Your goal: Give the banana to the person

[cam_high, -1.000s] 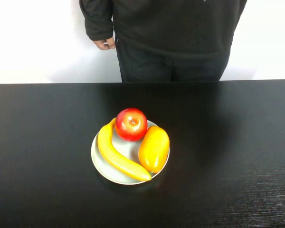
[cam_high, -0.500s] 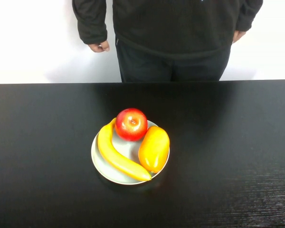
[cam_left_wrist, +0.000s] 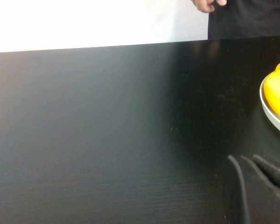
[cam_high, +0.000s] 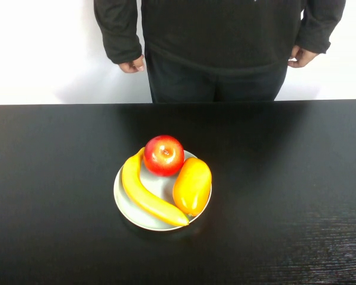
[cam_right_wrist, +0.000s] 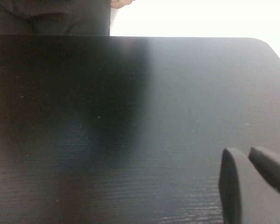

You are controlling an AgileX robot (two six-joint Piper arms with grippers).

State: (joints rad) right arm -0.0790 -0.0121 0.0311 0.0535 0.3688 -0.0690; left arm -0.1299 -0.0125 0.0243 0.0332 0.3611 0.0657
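The banana (cam_high: 143, 195) lies on the left side of a grey plate (cam_high: 123, 202) in the middle of the black table, curving from beside the apple to the plate's near edge. Its end also shows in the left wrist view (cam_left_wrist: 276, 91). The person (cam_high: 219, 35) stands behind the far edge in a dark sweater, with both hands at the hips. Neither gripper shows in the high view. My left gripper (cam_left_wrist: 245, 161) is well above bare table, left of the plate, fingers together and empty. My right gripper (cam_right_wrist: 244, 151) is over bare table on the right, fingers together and empty.
A red apple (cam_high: 164, 155) and a plump orange-yellow fruit (cam_high: 192, 185) share the plate with the banana. The table's far edge (cam_high: 178, 102) runs in front of the person. A white wall is behind.
The person has shifted their arms. The hand at the right has come into view at the hip and the hand at the left has moved a little. The fruit has not moved.
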